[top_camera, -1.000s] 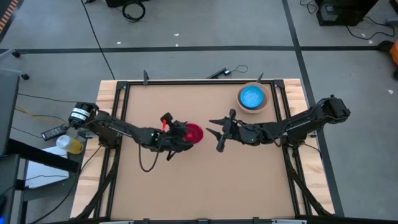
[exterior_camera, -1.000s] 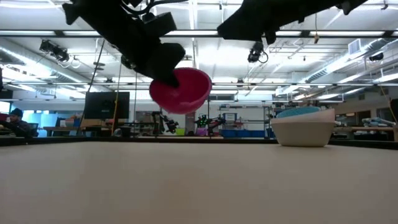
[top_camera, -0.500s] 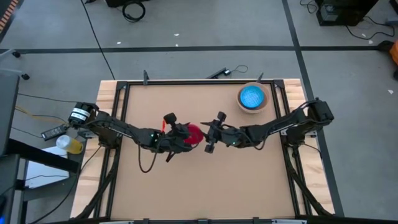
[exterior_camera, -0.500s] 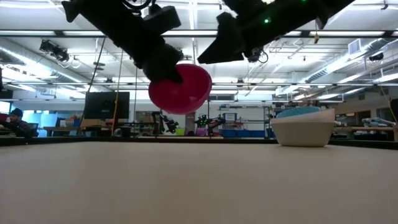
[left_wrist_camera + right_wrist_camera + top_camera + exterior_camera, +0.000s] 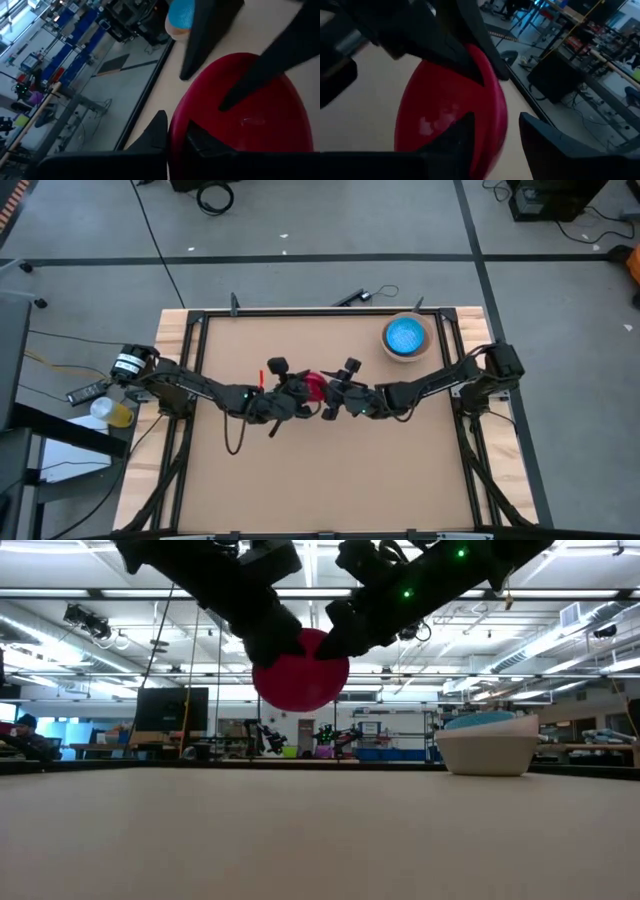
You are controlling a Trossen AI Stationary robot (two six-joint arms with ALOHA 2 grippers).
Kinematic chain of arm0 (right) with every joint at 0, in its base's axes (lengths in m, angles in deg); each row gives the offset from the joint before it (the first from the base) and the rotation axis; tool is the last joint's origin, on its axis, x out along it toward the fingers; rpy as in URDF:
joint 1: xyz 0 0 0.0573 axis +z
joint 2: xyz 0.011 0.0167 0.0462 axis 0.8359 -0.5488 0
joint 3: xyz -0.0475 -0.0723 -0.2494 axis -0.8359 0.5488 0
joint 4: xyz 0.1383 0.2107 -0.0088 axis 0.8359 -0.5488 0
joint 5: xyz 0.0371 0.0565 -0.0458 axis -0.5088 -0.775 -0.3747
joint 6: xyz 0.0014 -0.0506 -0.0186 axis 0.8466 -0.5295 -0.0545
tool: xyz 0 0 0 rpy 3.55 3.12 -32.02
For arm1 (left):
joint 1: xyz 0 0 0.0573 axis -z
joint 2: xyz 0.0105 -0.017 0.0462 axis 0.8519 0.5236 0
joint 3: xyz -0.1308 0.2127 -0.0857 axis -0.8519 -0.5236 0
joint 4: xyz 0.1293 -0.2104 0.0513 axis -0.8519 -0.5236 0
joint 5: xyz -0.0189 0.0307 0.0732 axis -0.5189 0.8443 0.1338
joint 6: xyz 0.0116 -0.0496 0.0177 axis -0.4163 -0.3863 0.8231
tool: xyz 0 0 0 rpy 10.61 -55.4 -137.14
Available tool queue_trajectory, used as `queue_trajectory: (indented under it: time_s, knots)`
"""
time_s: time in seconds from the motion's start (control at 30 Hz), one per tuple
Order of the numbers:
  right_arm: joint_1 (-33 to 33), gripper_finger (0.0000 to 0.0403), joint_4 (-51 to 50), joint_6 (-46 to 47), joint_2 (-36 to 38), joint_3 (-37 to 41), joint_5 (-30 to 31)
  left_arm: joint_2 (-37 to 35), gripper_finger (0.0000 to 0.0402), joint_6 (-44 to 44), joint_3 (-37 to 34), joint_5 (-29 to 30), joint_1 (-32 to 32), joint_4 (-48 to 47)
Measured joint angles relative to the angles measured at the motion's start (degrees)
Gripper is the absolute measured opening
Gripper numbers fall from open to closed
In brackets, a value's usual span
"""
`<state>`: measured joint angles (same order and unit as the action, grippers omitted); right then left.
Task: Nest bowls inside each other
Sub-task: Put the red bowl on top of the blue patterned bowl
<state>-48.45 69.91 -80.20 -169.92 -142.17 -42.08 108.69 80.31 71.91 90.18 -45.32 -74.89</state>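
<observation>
A magenta-red bowl (image 5: 314, 385) (image 5: 300, 675) hangs above the middle of the table, tipped well onto its side. My left gripper (image 5: 298, 393) (image 5: 176, 131) is shut on its rim. My right gripper (image 5: 328, 402) (image 5: 496, 120) is open at the opposite rim, one finger inside the bowl and one outside. Near the far right corner a stack of bowls (image 5: 405, 337) (image 5: 490, 745) rests on its base, a light blue one inside a paler outer bowl. My left gripper pinches the red bowl's rim (image 5: 181, 107) on the side toward the table's left, one finger inside the bowl and one outside. The fingers come nearly level from the left. The bowl is lifted clear, tipped on its side. Whether my right gripper touches the rim (image 5: 501, 107) I cannot tell.
The brown tabletop (image 5: 300, 470) lies bare below and in front of both arms. A dark tool with a cable (image 5: 355, 297) lies at the far edge. A yellow bottle (image 5: 115, 412) sits off the table's left side.
My right gripper has gone toward the table's left and down to the red bowl, and its fingers now straddle the rim. My left gripper has rolled its wrist, tipping the bowl further onto its side.
</observation>
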Motion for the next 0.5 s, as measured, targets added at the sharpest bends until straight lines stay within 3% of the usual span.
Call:
queue_trajectory:
  time_s: [0.1,0.23,0.37,0.5]
  knots:
    - [-0.3,0.0125,-2.0,0.6,1.0,0.0,0.0,0.0,0.0029,-0.6,0.0,-0.8,0.0,1.5]
    - [-2.2,0.0027,-12.5,4.3,2.7,-2.3,-3.0,-0.1,0.007,0.8,0.1,-6.3,0.1,4.1]
    - [-6.1,0.0016,-34.1,11.8,2.9,-8.6,-10.1,-0.2,0.0127,8.4,0.2,-8.0,-0.3,6.4]
    - [-11.6,0.0016,-52.3,16.6,4.9,-12.6,-6.7,-0.9,0.017,8.3,1.0,-7.2,-1.1,6.7]
